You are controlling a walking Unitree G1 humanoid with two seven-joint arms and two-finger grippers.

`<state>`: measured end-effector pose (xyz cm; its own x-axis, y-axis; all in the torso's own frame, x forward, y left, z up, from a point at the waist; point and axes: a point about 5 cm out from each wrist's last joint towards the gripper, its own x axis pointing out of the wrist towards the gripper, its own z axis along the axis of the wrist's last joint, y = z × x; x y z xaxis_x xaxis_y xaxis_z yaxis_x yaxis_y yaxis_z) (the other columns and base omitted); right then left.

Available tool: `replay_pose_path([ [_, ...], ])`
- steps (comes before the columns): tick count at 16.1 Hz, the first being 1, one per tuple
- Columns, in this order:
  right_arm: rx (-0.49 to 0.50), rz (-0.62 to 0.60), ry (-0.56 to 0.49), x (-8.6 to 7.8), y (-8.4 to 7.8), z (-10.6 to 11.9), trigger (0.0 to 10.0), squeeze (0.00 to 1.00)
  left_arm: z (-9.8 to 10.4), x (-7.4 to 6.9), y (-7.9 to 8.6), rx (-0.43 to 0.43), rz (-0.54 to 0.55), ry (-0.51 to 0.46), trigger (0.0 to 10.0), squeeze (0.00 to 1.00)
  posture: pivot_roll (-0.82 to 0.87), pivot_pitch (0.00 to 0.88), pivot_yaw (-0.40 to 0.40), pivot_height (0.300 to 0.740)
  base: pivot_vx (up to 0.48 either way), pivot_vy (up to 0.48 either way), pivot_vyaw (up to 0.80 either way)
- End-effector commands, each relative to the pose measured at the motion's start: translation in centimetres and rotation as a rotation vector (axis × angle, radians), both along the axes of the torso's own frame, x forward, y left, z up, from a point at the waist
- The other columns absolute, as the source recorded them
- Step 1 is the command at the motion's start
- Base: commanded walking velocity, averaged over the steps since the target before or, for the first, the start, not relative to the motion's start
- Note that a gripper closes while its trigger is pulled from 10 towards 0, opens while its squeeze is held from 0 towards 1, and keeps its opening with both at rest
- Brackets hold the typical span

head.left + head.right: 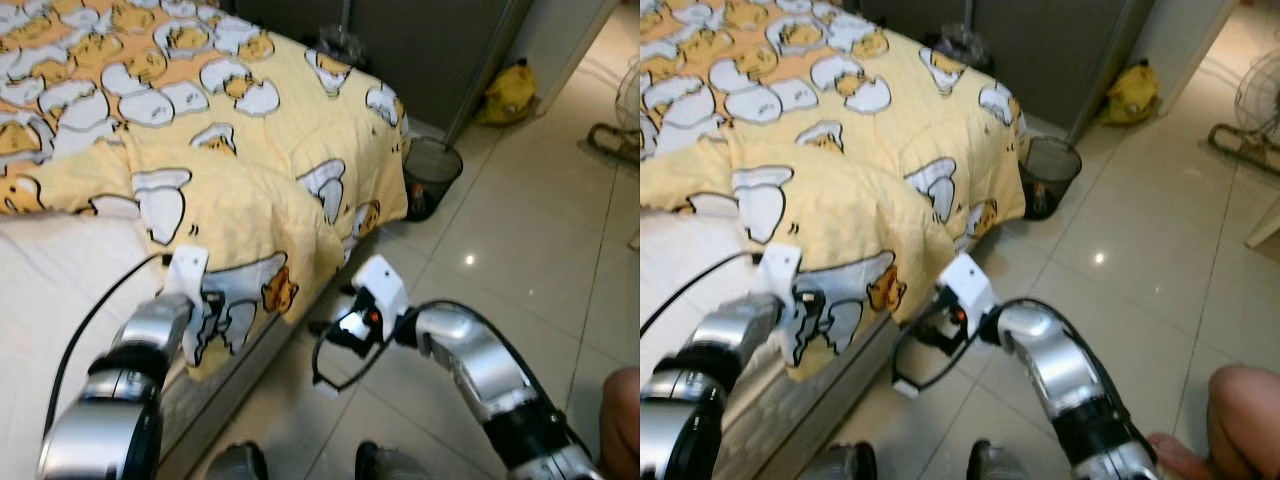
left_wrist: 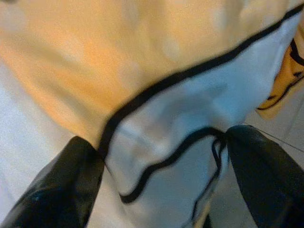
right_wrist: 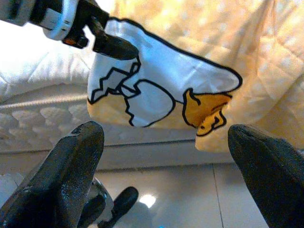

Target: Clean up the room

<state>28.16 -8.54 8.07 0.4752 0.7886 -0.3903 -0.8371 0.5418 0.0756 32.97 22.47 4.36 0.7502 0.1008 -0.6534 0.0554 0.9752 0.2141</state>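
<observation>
A yellow quilt (image 1: 250, 130) printed with egg cartoons covers the bed and hangs over its near edge. My left gripper (image 1: 210, 312) is at the quilt's hanging corner. In the left wrist view its fingers (image 2: 57, 190) stand apart, open, with the fabric (image 2: 166, 142) lying between them. My right gripper (image 1: 328, 325) is beside the bed, well above the tiled floor, and faces that same corner (image 3: 156, 90). It is open with nothing between its fingers (image 3: 71, 161).
The bare white mattress (image 1: 50, 290) shows on the left. A black mesh bin (image 1: 432, 172) stands at the bed's foot, with a yellow bag (image 1: 510, 92) by the grey door beyond. There is a fan (image 1: 622, 110) at far right and a person's knee (image 1: 622, 420) at bottom right.
</observation>
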Motion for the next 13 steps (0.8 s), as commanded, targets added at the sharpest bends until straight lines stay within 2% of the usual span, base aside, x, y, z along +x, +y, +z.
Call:
replay_pose_path([
  [1, -0.009, 0.001, -0.005, 0.1, -0.1, 0.0, 10.0, 0.00, -0.4, -0.2, 0.2, 0.021, 0.008, 0.011, 0.0, 0.00, -0.09, 0.111, -0.010, 0.740, 0.000, 0.000, 0.00],
  [6, -0.010, -0.003, 0.001, -0.2, -0.1, -0.3, 10.0, 0.00, -0.9, -0.8, 1.4, 0.025, 0.046, 0.019, 0.0, 0.00, -0.09, 0.103, -0.006, 0.740, 0.000, 0.000, 0.00],
  [9, -0.009, 0.000, -0.001, -0.1, 0.1, -0.3, 10.0, 0.00, -1.0, -0.8, 1.4, -0.013, 0.076, 0.017, 0.0, 0.00, -0.09, 0.103, -0.006, 0.740, 0.000, 0.000, 0.00],
  [13, -0.006, -0.010, -0.004, 0.1, 0.0, -0.2, 10.0, 0.00, -0.6, -0.3, 1.0, -0.010, 0.043, -0.005, 0.0, 0.00, -0.09, 0.109, -0.009, 0.740, 0.000, 0.000, 0.00],
])
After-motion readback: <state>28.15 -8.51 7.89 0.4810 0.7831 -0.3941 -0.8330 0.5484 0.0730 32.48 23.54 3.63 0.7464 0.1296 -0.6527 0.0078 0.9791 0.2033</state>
